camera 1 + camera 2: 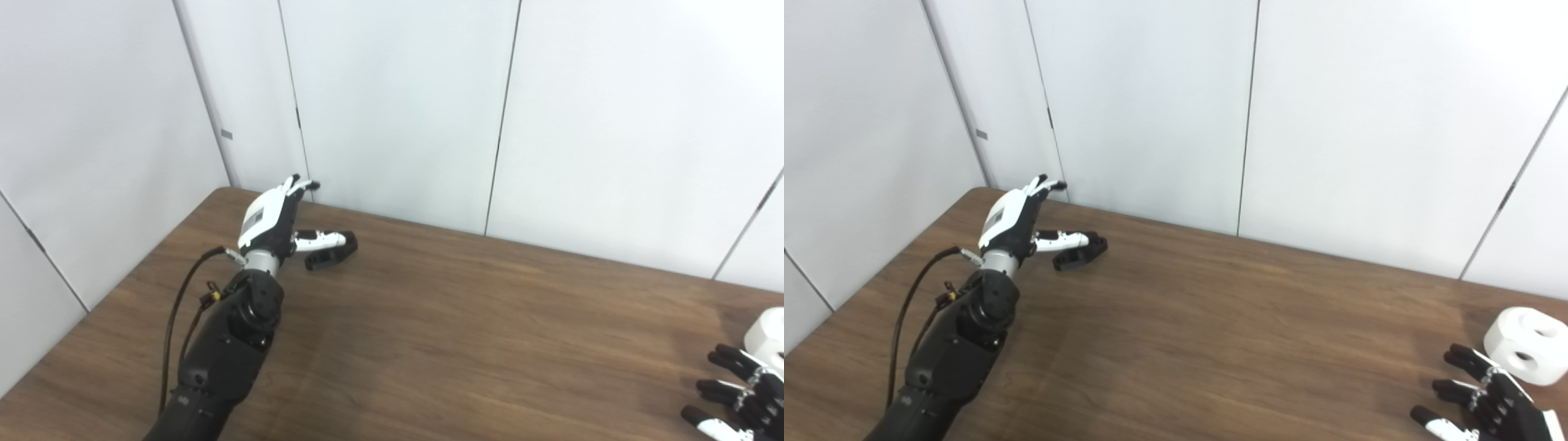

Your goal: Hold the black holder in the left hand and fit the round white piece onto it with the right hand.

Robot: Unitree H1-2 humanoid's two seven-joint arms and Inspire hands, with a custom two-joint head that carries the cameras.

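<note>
Left hand [1013, 217]: fingers spread, thumb beside small black plastic holder [1077, 258], ungrasped (reach step). Right hand [1488, 398]: fingers apart, near round white plastic piece [1526, 345] on brown wooden table [1213, 331]. Next: enclose holder.

Two head cameras look down, sharing the table [465, 343].

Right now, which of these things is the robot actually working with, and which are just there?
In the job:
black holder
round white piece
left hand, open beside the holder
right hand, open beside the white piece

Just there:
table
wall panels
</note>
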